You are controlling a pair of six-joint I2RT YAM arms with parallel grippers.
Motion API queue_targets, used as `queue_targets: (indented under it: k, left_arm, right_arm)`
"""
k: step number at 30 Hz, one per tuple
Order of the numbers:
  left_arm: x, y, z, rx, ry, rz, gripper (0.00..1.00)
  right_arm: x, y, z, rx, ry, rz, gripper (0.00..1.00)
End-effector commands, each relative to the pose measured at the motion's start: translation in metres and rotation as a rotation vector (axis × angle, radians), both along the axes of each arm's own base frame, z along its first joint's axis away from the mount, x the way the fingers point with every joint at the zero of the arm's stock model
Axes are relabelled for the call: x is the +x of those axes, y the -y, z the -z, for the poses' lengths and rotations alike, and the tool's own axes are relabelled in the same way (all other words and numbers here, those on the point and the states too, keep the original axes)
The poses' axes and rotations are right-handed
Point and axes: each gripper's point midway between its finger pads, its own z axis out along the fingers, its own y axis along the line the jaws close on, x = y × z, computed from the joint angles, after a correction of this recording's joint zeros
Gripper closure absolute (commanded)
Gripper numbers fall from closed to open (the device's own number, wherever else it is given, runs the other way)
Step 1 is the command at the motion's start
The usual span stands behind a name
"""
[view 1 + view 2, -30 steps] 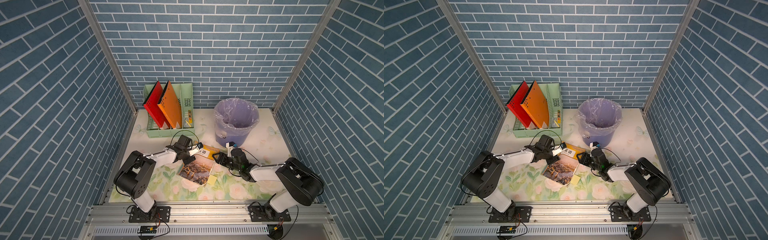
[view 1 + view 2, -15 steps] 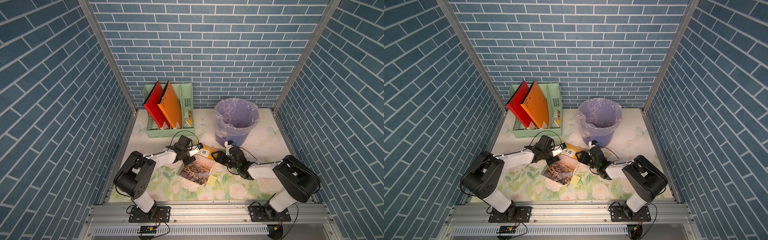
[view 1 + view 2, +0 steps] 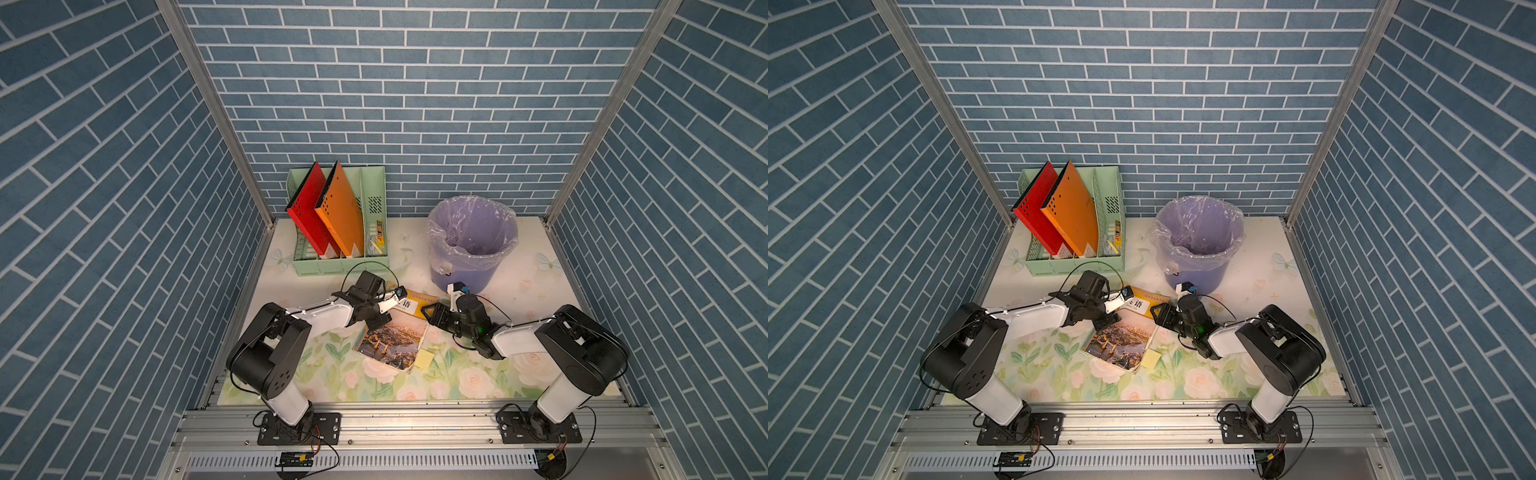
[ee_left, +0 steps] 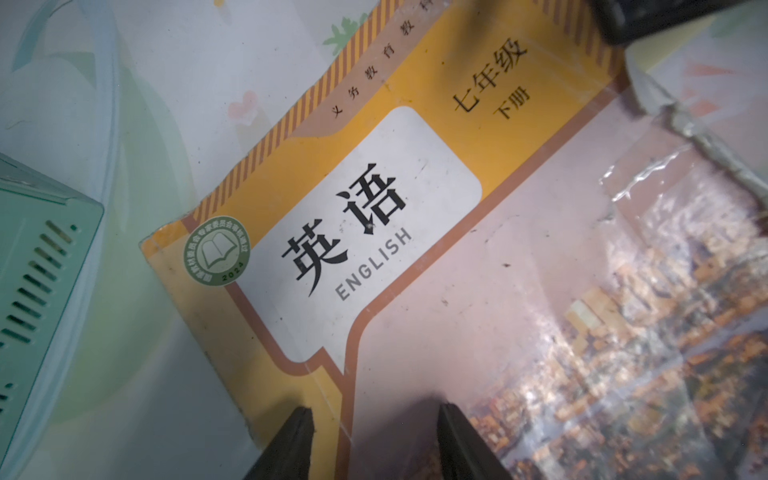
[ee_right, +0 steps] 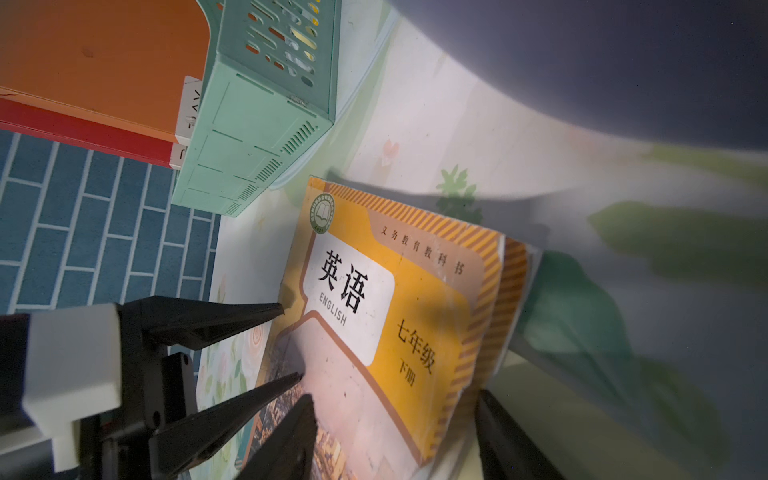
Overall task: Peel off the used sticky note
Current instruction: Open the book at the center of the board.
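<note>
Top views, both: green file rack (image 3: 340,266) upper left, red folder (image 3: 305,212) and orange folder (image 3: 338,208) leaning inside. Bag-lined purple bin (image 3: 465,274) upper right, contents unclear. Textbook (image 3: 392,340) mid-frame. Left gripper (image 4: 374,415) spread over cover. Right gripper (image 5: 395,399) spread astride book's edge. Yellow sticky note (image 3: 424,358) beside book's lower right corner, below both pincers, untouched.

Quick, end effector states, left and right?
Left end effector: open, empty, over the orange paperback English textbook.
Right end effector: open, empty, straddling the textbook's edge.
</note>
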Motion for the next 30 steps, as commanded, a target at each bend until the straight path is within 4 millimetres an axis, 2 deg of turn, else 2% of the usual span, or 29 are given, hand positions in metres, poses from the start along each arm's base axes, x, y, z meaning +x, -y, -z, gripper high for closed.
queue_targets:
  k: [1,7,10,13,19,21,22,24,25,26,30]
  left_arm:
    - [-0.010,0.001,0.001,0.003,-0.018,0.024,0.47]
    - [-0.010,0.001,0.004,0.009,-0.021,0.030,0.49]
    - [-0.012,0.001,0.006,0.017,-0.024,0.041,0.57]
    - [-0.014,0.000,0.006,0.020,-0.026,0.049,0.62]
    - [-0.010,0.003,-0.007,0.006,-0.009,0.047,0.62]
    - [-0.005,0.004,-0.019,-0.016,-0.010,0.027,0.62]
    - [-0.001,0.004,-0.028,-0.036,-0.012,0.016,0.62]
    - [0.006,0.004,-0.046,-0.081,-0.014,-0.008,0.61]
    - [0.008,0.003,-0.053,-0.092,-0.012,-0.015,0.61]
    - [0.008,0.002,-0.059,-0.100,-0.009,-0.019,0.61]
    - [-0.002,0.008,-0.090,-0.175,-0.012,0.000,0.55]
  right_arm:
    - [-0.005,-0.006,0.001,0.058,-0.023,-0.009,0.39]
    - [-0.004,-0.030,-0.033,0.160,0.047,-0.070,0.41]
    - [-0.002,-0.035,-0.044,0.179,0.066,-0.077,0.43]
    - [-0.003,-0.036,-0.044,0.178,0.067,-0.080,0.44]
    - [-0.007,-0.030,-0.032,0.139,0.038,-0.070,0.45]
    - [-0.005,-0.024,-0.024,0.082,0.026,-0.050,0.50]
    - [-0.004,-0.022,-0.023,0.062,0.027,-0.042,0.56]
    - [-0.002,-0.020,-0.024,0.037,0.033,-0.031,0.77]
    - [-0.001,-0.021,-0.027,0.027,0.041,-0.033,0.93]
    - [0.000,-0.023,-0.028,0.010,0.045,-0.040,1.00]
    - [-0.004,-0.031,-0.040,-0.055,0.058,-0.072,1.00]
